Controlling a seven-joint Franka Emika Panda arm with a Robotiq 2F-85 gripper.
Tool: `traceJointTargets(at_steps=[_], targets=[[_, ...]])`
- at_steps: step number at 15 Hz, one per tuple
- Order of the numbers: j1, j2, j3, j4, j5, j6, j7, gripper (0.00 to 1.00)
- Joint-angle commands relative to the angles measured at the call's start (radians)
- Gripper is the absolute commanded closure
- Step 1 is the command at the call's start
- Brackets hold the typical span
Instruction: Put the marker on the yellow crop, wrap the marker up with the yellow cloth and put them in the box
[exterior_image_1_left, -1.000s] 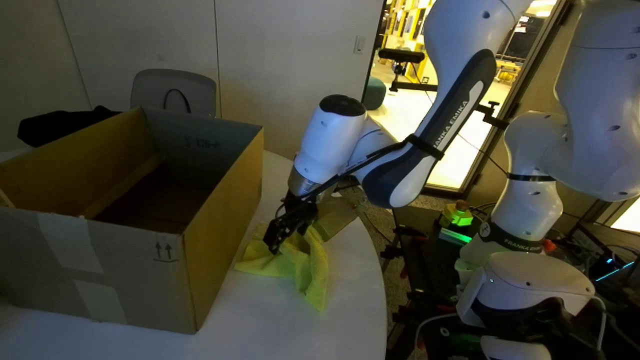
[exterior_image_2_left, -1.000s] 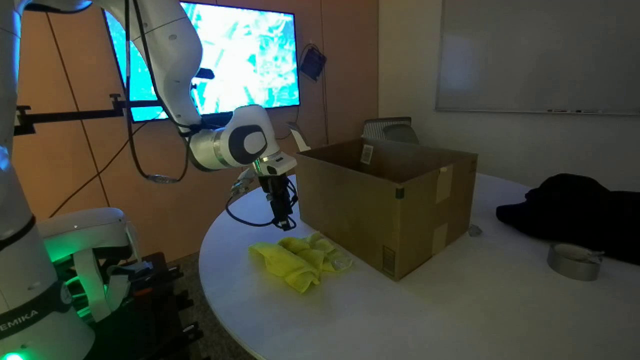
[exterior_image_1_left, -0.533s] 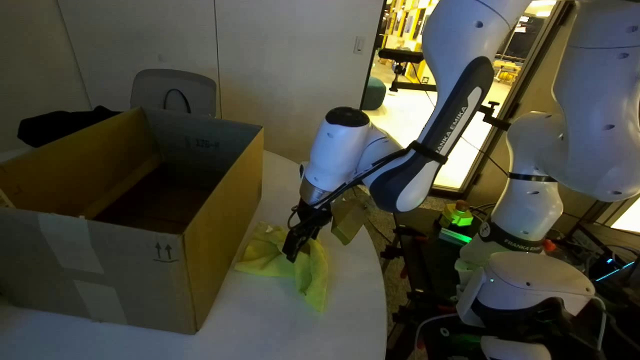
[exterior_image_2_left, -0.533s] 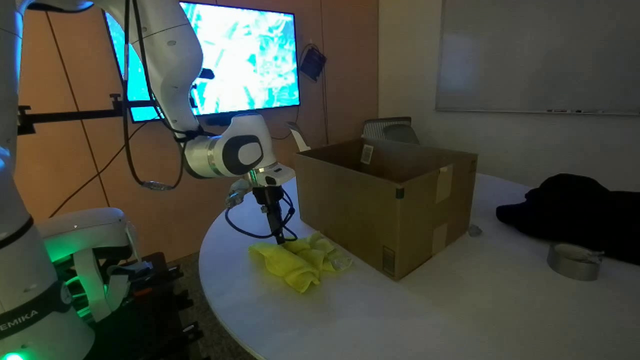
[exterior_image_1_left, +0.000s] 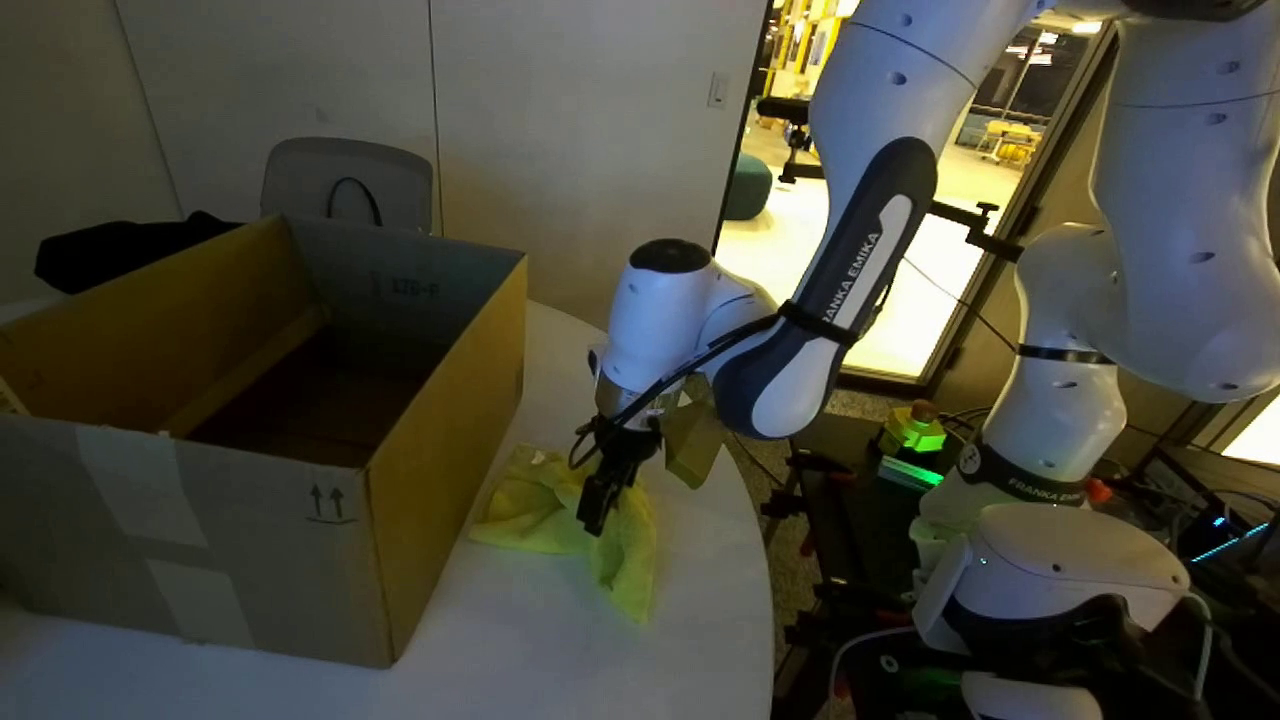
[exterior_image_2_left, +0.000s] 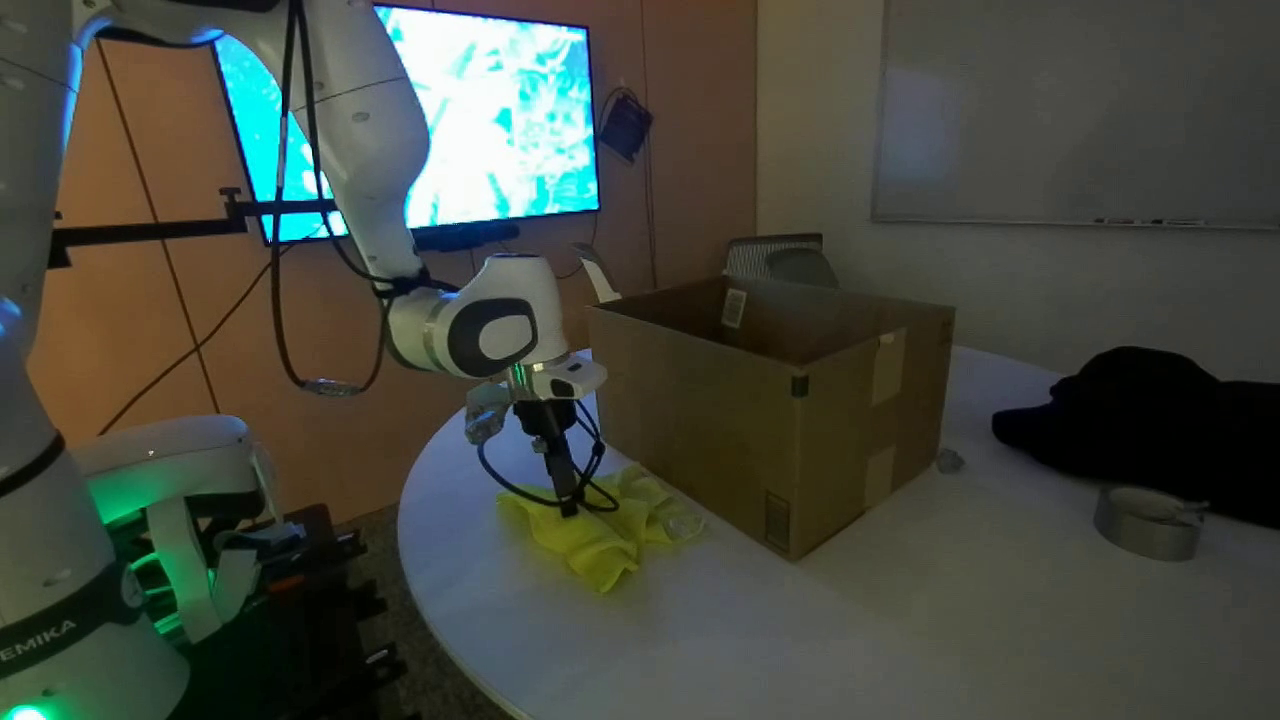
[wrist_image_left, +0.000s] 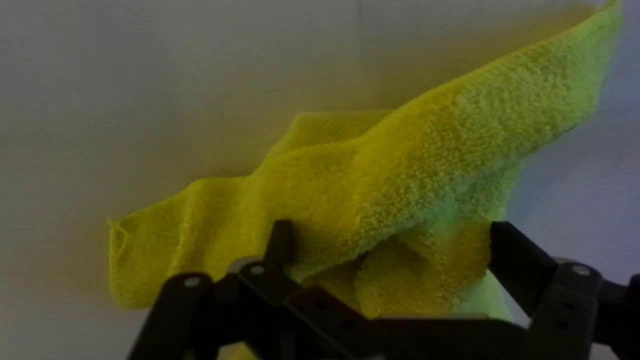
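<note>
We find the cloth (wrist_image_left: 360, 185) bunched on the desk (wrist_image_left: 150, 100), across the middle of the wrist view, one long corner running out to the upper right of that frame. The gripper (wrist_image_left: 390, 231) stands wide in its lower half, one finger (wrist_image_left: 281, 245) over the cloth and the other at the cloth's right margin, nothing pinched. We see no marker in any view; we suppose it lies inside the cloth. We expect the cloth to be light, limp and not slippery, so we would close on the bunched fold (wrist_image_left: 425, 265) between the fingers, deep enough to trap the marker, since a stiff barrel could slide out of a shallow pinch. Only the wrist view gives us that gap; it misses the box (exterior_image_1_left: 440, 470), which both exterior views put just beside the cloth. In an exterior view we also look down to the box's floor (exterior_image_1_left: 320, 400), left of centre.
</note>
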Motion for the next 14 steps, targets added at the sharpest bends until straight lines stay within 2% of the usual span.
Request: traceJointTargets(at_steps=[1, 7, 10, 11, 12, 14], targets=[[-0.015, 0.071, -0.005, 0.049, 0.075, 0.010, -0.138, 0.00], [-0.062, 0.183, 0.018, 0.106, 0.171, -0.011, -0.277, 0.00], [-0.087, 0.195, 0.033, 0.121, 0.206, -0.030, -0.324, 0.00], [-0.094, 0.196, 0.037, 0.124, 0.215, -0.034, -0.335, 0.06], [-0.097, 0.195, 0.039, 0.127, 0.221, -0.040, -0.343, 0.27], [-0.103, 0.187, 0.046, 0.129, 0.231, -0.055, -0.357, 0.31]])
